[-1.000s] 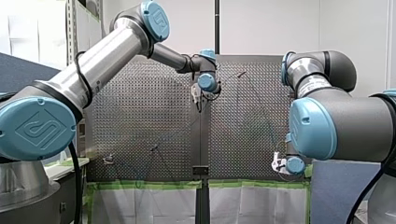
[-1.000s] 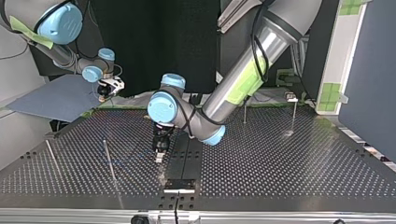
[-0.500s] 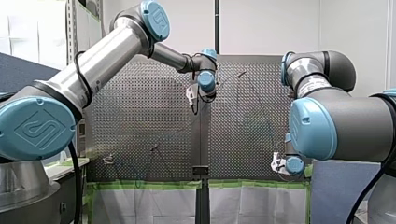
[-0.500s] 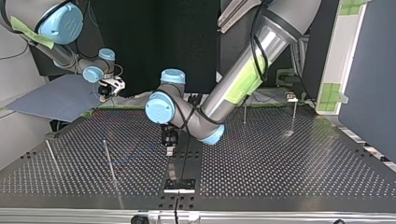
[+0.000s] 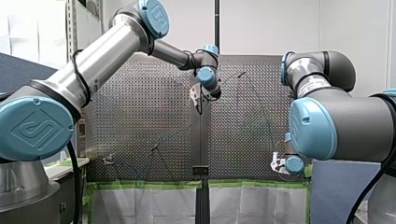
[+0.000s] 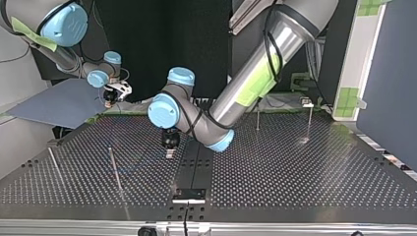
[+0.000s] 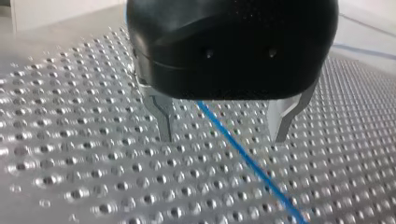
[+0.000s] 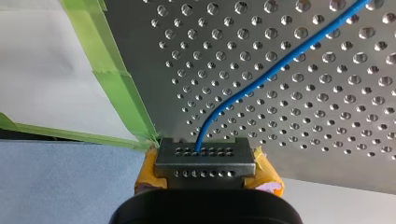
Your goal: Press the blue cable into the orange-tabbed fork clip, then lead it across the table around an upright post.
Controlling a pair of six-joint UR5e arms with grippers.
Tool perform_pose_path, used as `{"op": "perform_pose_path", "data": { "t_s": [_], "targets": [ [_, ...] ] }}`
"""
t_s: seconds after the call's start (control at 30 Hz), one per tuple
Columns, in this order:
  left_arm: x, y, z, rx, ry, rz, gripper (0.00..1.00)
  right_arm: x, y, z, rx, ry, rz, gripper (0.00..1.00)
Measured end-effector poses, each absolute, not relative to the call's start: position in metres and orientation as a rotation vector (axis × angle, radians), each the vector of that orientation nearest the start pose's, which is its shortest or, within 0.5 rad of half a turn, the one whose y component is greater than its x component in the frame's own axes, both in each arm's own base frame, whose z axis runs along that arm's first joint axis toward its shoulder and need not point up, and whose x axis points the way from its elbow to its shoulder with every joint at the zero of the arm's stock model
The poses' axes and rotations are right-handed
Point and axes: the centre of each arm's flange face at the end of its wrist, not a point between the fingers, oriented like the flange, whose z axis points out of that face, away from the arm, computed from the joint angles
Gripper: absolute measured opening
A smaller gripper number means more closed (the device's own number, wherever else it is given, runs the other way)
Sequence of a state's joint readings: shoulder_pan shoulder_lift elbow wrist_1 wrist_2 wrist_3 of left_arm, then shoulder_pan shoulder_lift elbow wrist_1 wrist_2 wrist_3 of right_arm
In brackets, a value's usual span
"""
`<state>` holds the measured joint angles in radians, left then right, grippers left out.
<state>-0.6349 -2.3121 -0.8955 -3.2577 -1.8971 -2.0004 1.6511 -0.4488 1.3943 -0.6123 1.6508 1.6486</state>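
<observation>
Quick rundown for you. Your left gripper (image 7: 223,133) is spread wide open, its metal fingers (image 7: 163,122) pointing down just above the perforated table (image 7: 70,154). The blue cable (image 7: 252,163) runs slantwise over the plate between those fingers and touches neither of them, so nothing is grasped on that side. In the top view that same gripper (image 6: 169,149) hangs near the middle of the table, close to the dark centre strip (image 6: 196,162), with an upright post (image 6: 114,167) off to its left in that view.

Your right gripper (image 8: 205,157) is the one doing the holding. It's clenched on the cable's end right at the table's edge, next to the green tape (image 8: 116,79), and you can see the yellow pads (image 8: 266,173) bulging out on both sides of the perforated fingertips. From there the cable curves away across the holes.

As for writing, there's not much for you to read. The big blue joint cap (image 5: 35,130) on your left arm carries an embossed emblem, but I can't make out any letters in it. There's a strip of green tape on that arm too (image 6: 255,83), with no text on it that I can tell.
</observation>
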Motion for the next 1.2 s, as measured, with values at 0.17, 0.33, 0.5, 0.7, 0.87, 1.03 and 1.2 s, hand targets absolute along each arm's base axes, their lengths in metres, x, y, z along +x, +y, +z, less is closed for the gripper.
{"op": "perform_pose_path", "data": {
  "t_s": [0.17, 0.33, 0.5, 0.7, 0.87, 1.03, 1.2],
  "targets": [
    [0.543, -0.528, 0.348, -0.051, 1.765, -0.545, 0.98, 0.18, -0.661, -0.098, 1.419, -1.496, 1.06, 0.0],
    [0.539, -0.53, 0.352, -0.043, 1.768, -0.553, 0.98, 0.18, -0.661, -0.098, 1.421, -1.498, 1.058, 0.0],
    [0.535, -0.531, 0.353, -0.033, 1.777, -0.552, 0.98, 0.18, -0.661, -0.098, 1.422, -1.498, 1.057, 0.0],
    [0.523, -0.528, 0.371, -0.025, 1.753, -0.565, 0.98, 0.178, -0.662, -0.098, 1.42, -1.498, 1.057, 0.0],
    [0.512, -0.526, 0.386, -0.002, 1.716, -0.602, 0.98, 0.177, -0.662, -0.097, 1.419, -1.496, 1.054, 0.0],
    [0.493, -0.525, 0.402, 0.067, 1.705, -0.626, 0.98, 0.178, -0.664, -0.096, 1.419, -1.491, 1.057, 0.0],
    [0.472, -0.526, 0.432, 0.152, 1.684, -0.648, 0.98, 0.179, -0.664, -0.095, 1.421, -1.49, 1.057, 0.0]
  ]
}}
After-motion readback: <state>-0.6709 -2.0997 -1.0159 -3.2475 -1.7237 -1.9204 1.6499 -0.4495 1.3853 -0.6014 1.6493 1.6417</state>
